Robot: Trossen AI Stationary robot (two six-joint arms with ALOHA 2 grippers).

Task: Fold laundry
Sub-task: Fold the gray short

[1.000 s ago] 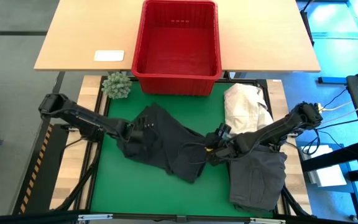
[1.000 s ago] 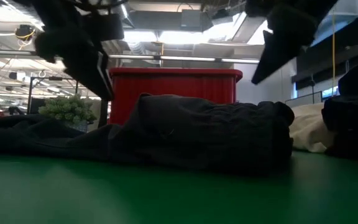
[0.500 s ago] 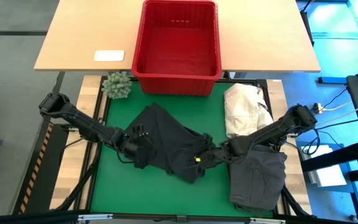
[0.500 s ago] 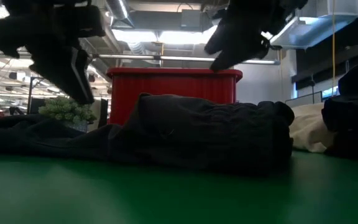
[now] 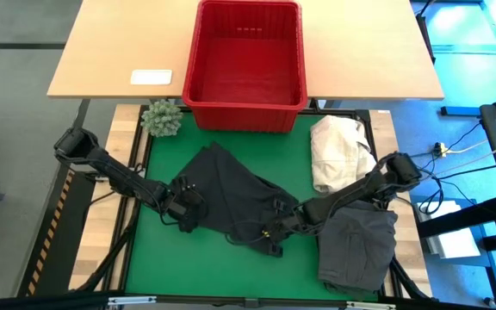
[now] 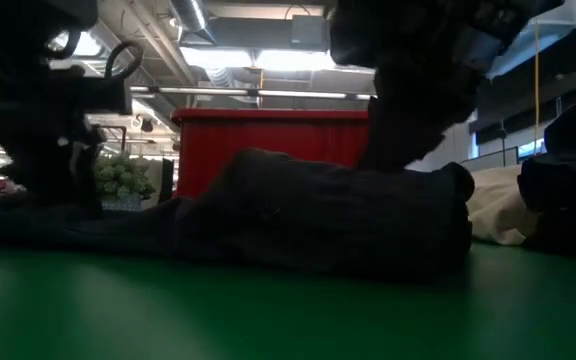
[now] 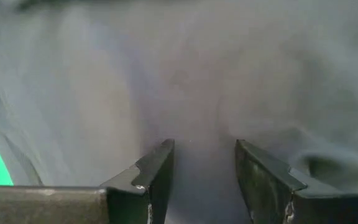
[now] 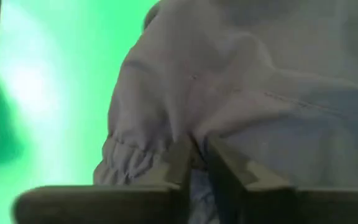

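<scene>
The dark garment [image 5: 231, 194] lies crumpled in the middle of the green mat [image 5: 153, 258], in front of the red basket [image 5: 244, 56], and both arms are down on it, so the step in hand looks like taking hold of 2 edges before spreading it flat. The right gripper [image 5: 274, 234] sits at the garment's near right corner; its wrist view shows the 2 fingers [image 8: 182, 165] drawn almost together with a gathered fold of the dark cloth [image 8: 229, 106] pinched between them, right beside the bare mat [image 8: 48, 74]. The left gripper [image 5: 182, 207] rests on the garment's left edge; its fingers [image 7: 157, 171] stand spread with cloth lying in the gap, and no pinch shows there yet. Farther out, a second dark grey garment [image 5: 358, 245] lies at the mat's right near corner, a cream-white cloth heap [image 5: 338, 151] sits behind it, and a small green plant [image 5: 162, 118] stands at the far left corner next to the basket. The next move probably calls for the left fingers to close on their edge, then both arms to lift and draw apart evenly, so the cloth opens out without slipping from the right pinch, which holds only a small fold.
</scene>
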